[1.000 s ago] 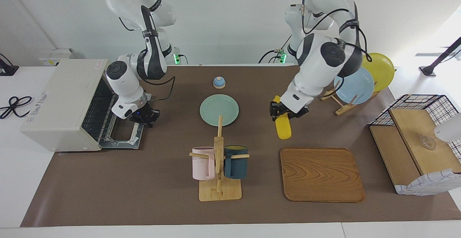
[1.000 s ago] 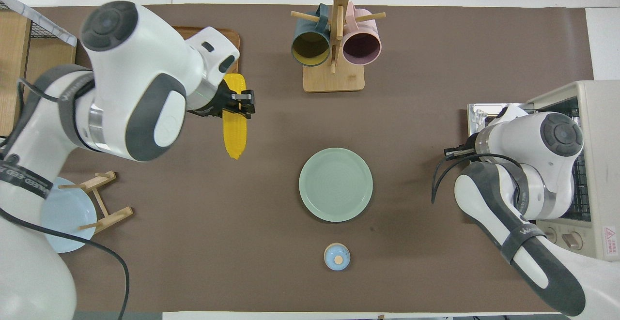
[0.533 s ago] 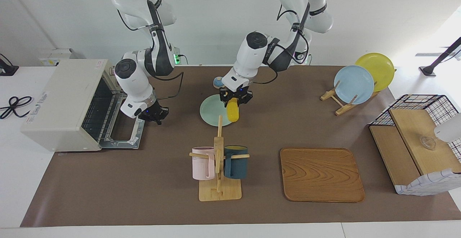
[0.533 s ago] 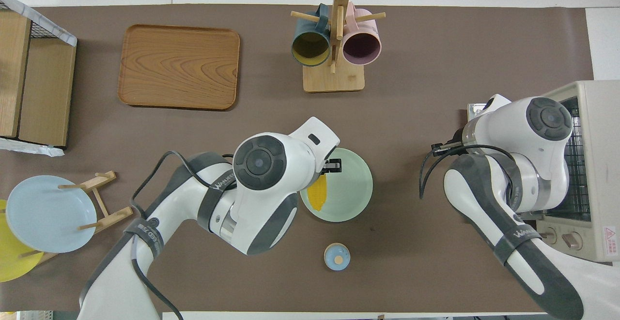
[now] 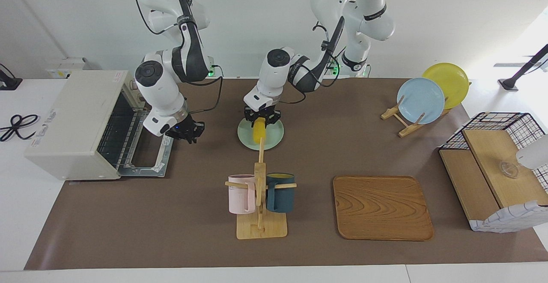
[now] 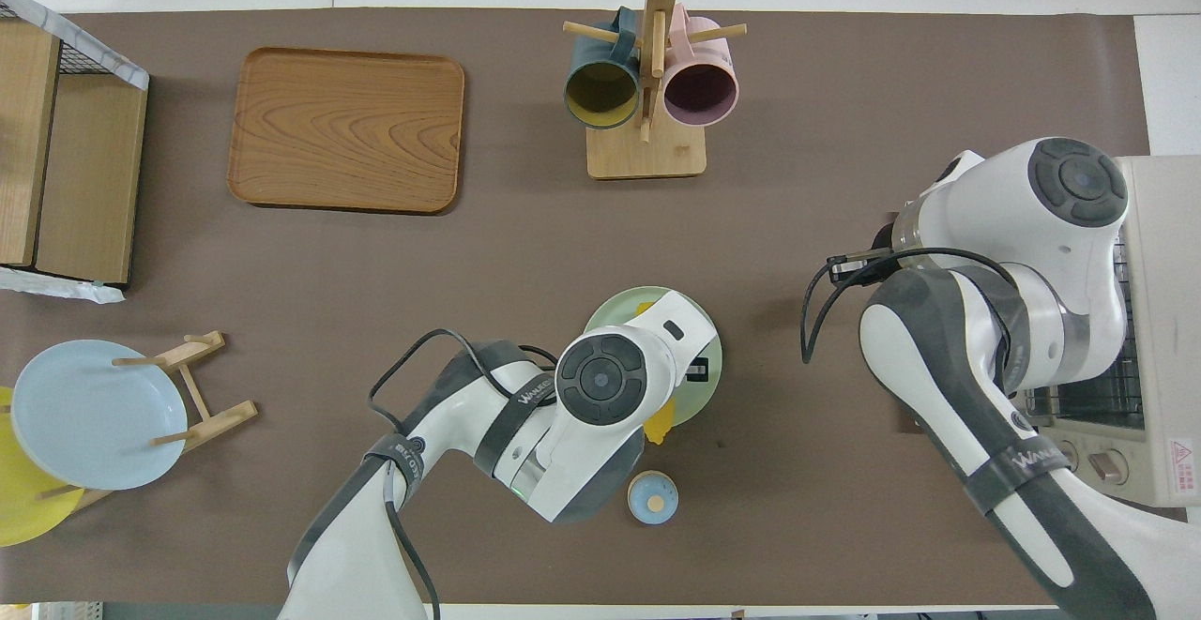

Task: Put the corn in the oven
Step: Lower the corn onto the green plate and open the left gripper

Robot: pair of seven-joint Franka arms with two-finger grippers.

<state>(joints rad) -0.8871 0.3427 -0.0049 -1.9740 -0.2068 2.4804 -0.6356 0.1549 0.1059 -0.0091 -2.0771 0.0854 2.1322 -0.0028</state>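
The left tool [image 5: 262, 117] is clamped on the corn [image 5: 259, 130] and holds it over the pale green plate [image 5: 274, 139]. The cob is roughly level, low across the plate; whether it touches the plate I cannot tell. In the overhead view the left arm covers most of the corn [image 6: 660, 421], and only small yellow parts show at the plate's edges.

The right tool [image 5: 185, 132] is over the worktop [image 5: 171, 214] beside the open door [image 5: 147, 163] of the oven [image 5: 72, 122]. Whether its fingers are apart or together I cannot tell. It holds nothing that can be seen. The oven stands at the right arm's end of the worktop, with the wire rack [image 5: 113, 133] visible inside.

On both arms a dark band carries pale lettering, and the oven has a small red and white warning label [image 6: 1180, 459] near its knobs; the writing on the label cannot be read.

A small blue bell [image 5: 260, 98] is nearer to the robots than the plate. A wooden mug rack [image 5: 260, 206] with a pink mug [image 5: 240, 194] and a dark blue mug [image 5: 281, 192] is farther from them. A wooden tray [image 5: 382, 208] lies beside the rack, toward the left arm's end. There also stand a blue plate [image 5: 420, 101] and a yellow plate [image 5: 451, 81] on a stand, and a wire-and-wood basket box [image 5: 496, 171].
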